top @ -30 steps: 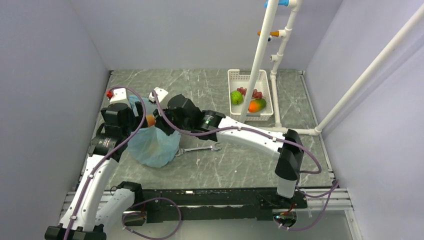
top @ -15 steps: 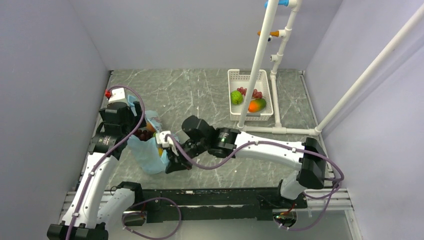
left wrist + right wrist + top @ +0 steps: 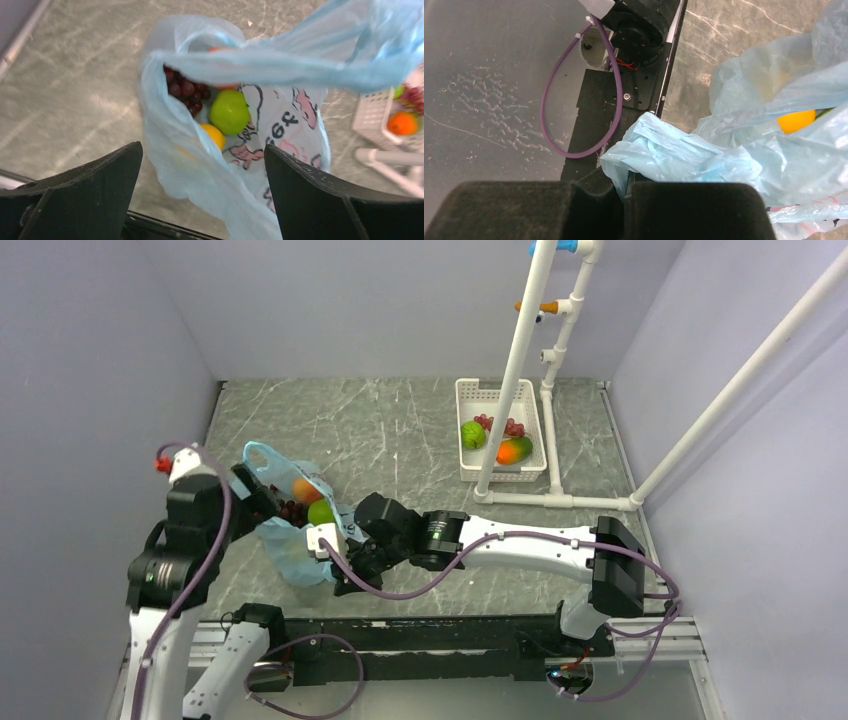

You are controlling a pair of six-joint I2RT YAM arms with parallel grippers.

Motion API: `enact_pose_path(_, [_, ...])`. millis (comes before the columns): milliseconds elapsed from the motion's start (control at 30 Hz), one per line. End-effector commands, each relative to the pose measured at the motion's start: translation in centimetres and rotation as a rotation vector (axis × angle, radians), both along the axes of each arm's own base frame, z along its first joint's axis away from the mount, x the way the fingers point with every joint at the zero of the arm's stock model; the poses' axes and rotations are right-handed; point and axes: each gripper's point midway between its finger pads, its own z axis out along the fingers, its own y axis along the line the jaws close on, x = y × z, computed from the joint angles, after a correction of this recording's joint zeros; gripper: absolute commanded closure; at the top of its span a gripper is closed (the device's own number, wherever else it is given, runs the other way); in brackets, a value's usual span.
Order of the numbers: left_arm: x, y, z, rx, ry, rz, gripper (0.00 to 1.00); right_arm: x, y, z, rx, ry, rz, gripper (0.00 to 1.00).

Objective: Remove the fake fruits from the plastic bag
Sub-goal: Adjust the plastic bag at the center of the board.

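The light blue plastic bag (image 3: 292,550) lies at the left of the table, its mouth facing the far side. At the mouth I see an orange fruit (image 3: 305,488), a green fruit (image 3: 321,512) and dark grapes (image 3: 291,508). The left wrist view shows the bag (image 3: 280,130) open, with grapes (image 3: 184,90), a green apple (image 3: 229,111) and a yellow fruit (image 3: 214,135) inside. My left gripper (image 3: 202,150) is wide open, just short of the bag; it sits left of the bag in the top view (image 3: 255,498). My right gripper (image 3: 624,187) is shut on the bag's crumpled near end (image 3: 674,160).
A white basket (image 3: 467,390) at the back right holds a green fruit (image 3: 473,434), a mango (image 3: 514,450) and grapes (image 3: 497,424). A white pipe frame (image 3: 515,360) stands in front of it. Walls close in the table on the left, back and right.
My right gripper, already shut on the bag, pulled it toward the near side. My left arm drew back toward the near side. The bag tipped, showing more fruit.
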Motion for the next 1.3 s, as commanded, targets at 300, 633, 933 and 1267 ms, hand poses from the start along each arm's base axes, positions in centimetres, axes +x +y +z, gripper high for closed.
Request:
enact_pose_path(300, [-3.9, -3.3, -3.4, -0.559, 0.046, 0.297, 0.06, 0.4, 0.5, 3.1, 0.105, -0.046, -0.013, 1.00])
enact_pose_path(633, [-1.1, -5.7, -6.6, -0.771, 0.148, 0.409, 0.09, -1.2, -0.1, 4.6, 0.144, -0.049, 0.014, 1.00])
enact_pose_path(933, [-0.3, -8.3, -9.0, -0.843, 0.217, 0.299, 0.47, -0.7, 0.4, 2.0, 0.044, -0.116, -0.043, 0.90])
enact_pose_path(1267, [-1.3, -5.7, -8.2, -0.574, 0.016, 0.117, 1.00, -0.8, -1.8, 7.7, 0.250, -0.061, -0.033, 0.12])
